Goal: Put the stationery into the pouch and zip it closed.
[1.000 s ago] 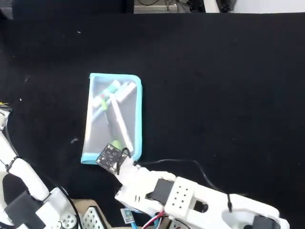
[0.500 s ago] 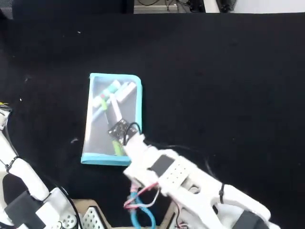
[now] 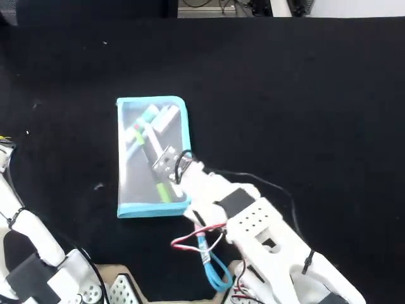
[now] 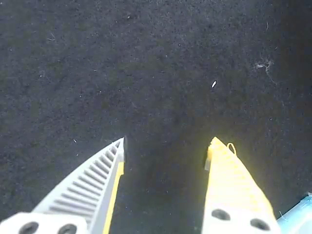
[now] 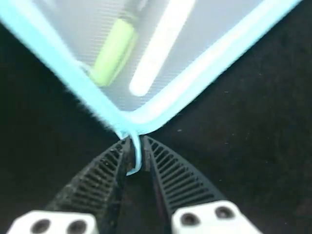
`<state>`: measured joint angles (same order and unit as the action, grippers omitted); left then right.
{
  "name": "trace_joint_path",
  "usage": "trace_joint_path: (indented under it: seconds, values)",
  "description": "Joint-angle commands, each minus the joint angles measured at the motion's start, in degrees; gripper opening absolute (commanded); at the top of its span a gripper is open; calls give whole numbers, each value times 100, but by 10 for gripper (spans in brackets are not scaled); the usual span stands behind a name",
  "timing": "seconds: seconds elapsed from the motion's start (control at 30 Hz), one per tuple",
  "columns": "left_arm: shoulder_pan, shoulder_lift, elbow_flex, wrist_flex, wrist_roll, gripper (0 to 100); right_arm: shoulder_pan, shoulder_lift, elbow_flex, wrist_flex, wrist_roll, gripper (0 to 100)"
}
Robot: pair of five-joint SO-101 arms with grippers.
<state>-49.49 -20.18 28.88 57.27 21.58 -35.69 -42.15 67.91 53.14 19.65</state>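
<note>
Swung up beside the pouch (image 3: 135, 188), right jaws clench its corner zip pull (image 5: 134, 157); left jaws gape.

Pouch (image 3: 145, 210) lies flat on the surface, left of centre, with its long side running toward the far edge. It has a clear front and a light-blue border.

Stationery (image 3: 150, 121) is inside, and I see it through the front:
- a green marker (image 5: 113, 51) beside a white pen (image 5: 161, 48)
- white and teal pieces bunched at the far end

Blue zip pull (image 5: 135, 158) sticks out at a rounded corner, pinched in the right end effector (image 5: 136, 141). I can't tell if the zip is fully shut.
</note>
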Motion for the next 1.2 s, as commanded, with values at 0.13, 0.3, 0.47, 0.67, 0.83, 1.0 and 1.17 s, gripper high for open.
trace_joint_path:
  seconds: [0.13,0.3,0.47,0.67,0.83,1.0,1.17]
  values:
    - [4,-97,-277,-44,44,270,-791,-136,-295,607,-888,194]
    - [4,-97,-286,-44,44,270,-923,-127,189,53,-1275,166]
    - [4,-97,-286,-44,44,270,-923,-127,523,-123,-1266,163]
    - [4,-97,-277,-44,44,270,-914,-127,831,-747,-1257,164]
    - [4,-97,-321,114,44,270,-914,-127,998,-1196,-1275,164]
    - [4,-97,-312,114,44,270,-782,-127,989,-1204,-1284,166]
    - [4,-97,-321,114,44,270,-492,-127,760,-1257,-1292,166]
